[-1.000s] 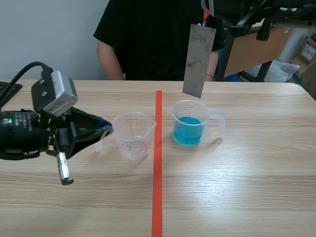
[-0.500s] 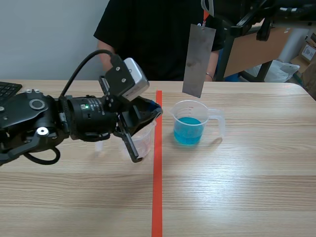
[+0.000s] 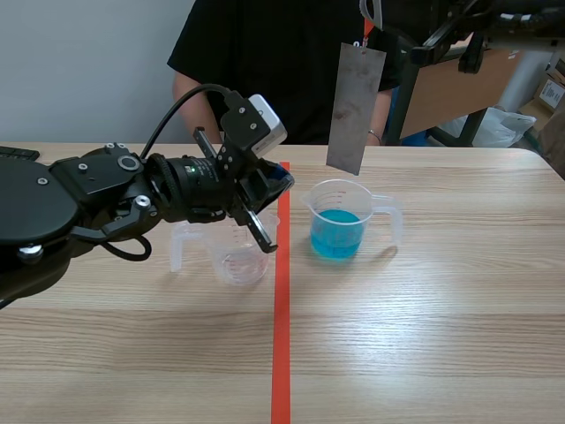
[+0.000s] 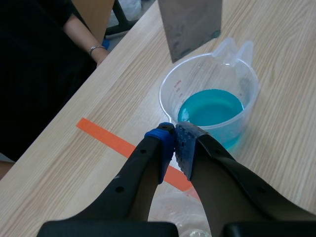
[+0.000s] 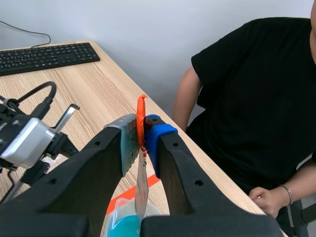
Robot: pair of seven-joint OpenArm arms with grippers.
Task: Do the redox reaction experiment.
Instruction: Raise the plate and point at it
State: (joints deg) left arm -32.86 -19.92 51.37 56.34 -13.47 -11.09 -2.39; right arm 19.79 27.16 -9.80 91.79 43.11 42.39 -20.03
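Right gripper (image 5: 142, 132) clamps the strip (image 3: 356, 106) just above the blue beaker (image 3: 338, 223), undipped, and your left gripper (image 4: 174, 144), closed on nothing, hangs over the empty beaker (image 3: 237, 256) at its left, so you have immersion outstanding.

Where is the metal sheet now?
In the scene view the metal sheet hangs upright from the right gripper, just above the beaker of blue liquid, right of the orange tape line.

Dull mottled metal plate (image 3: 356, 108), clear glossy plastic beaker (image 3: 340, 221), matt wood-grain table (image 3: 441, 309)
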